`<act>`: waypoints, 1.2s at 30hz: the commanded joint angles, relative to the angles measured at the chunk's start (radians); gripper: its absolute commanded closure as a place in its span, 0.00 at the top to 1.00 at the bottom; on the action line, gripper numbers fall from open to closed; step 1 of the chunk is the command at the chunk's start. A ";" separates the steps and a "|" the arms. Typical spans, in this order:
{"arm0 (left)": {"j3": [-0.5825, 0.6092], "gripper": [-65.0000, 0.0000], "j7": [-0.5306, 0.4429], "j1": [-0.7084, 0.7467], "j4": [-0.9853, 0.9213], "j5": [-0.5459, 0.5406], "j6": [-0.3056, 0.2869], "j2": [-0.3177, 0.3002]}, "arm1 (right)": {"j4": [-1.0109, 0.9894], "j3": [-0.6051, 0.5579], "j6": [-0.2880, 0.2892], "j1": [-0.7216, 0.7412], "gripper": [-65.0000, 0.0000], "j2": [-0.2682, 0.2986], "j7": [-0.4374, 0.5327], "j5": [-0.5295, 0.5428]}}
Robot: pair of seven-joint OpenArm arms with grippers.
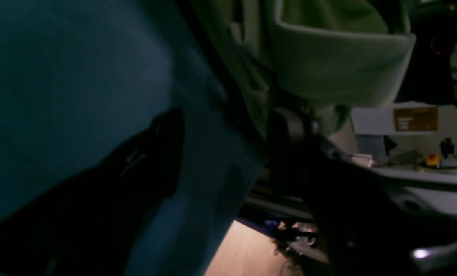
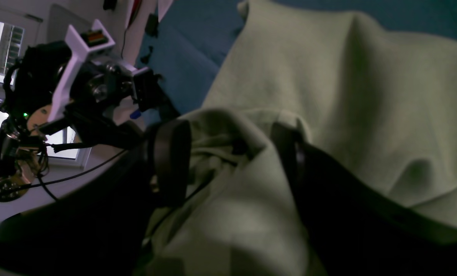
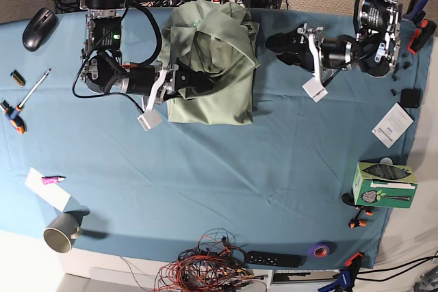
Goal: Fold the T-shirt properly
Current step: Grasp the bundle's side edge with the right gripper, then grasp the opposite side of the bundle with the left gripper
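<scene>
Up close in the left wrist view, you see the T-shirt (image 1: pixel 328 65) as thick, soft sage knit, rolled into a rounded fold above the teal table cloth (image 1: pixel 79 76). The left gripper (image 1: pixel 232 134) has its jaws spread wide, one dark finger lying over the cloth and the other at the shirt's edge; nothing is pinched. A brown label on the white equipment behind (image 1: pixel 416 119) carries pale lines of print, too blurred to read.

Next, the right wrist view: the right gripper (image 2: pixel 232 153) stands wide apart with bunched fabric lying between its fingers (image 2: pixel 171 161). You cannot call that a grip; the jaws straddle the cloth rather than clamp it. The knit drapes and sags in soft humps, so judge it light, limp and not slippery. It will collapse wherever unsupported, so take it at a hem, shoulder seam or sleeve edge, through one layer only if you can.

Finally, from the base view, the shirt sits crumpled at the table's far middle, the right arm reaching into its near-left side, the left gripper (image 3: pixel 277 41) just beside its right edge. A white card (image 3: pixel 392 125) and a green box (image 3: pixel 383 184) lie far off; their print is too small to read. No collar label shows.
</scene>
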 commanded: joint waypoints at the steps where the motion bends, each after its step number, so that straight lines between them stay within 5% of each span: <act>1: -0.006 0.54 -0.001 -0.008 0.012 -0.026 -0.006 0.004 | 0.014 0.004 0.002 0.016 0.51 0.009 0.015 0.025; 6: -0.006 0.58 -0.017 -0.015 0.013 -0.042 -0.026 0.055 | 0.014 0.004 0.002 0.016 0.22 0.008 0.015 0.025; 8: -0.006 0.58 -0.016 -0.028 0.013 -0.045 -0.026 0.069 | 0.014 0.004 0.002 0.016 0.19 0.008 0.015 0.025; 23: -0.005 0.58 0.000 -0.069 0.013 -0.095 -0.026 0.086 | 0.014 0.004 0.002 0.016 0.19 0.008 0.015 0.025; 36: -0.005 0.57 0.004 -0.061 0.013 -0.112 -0.026 0.174 | 0.014 0.004 0.002 0.016 0.19 0.008 0.015 0.025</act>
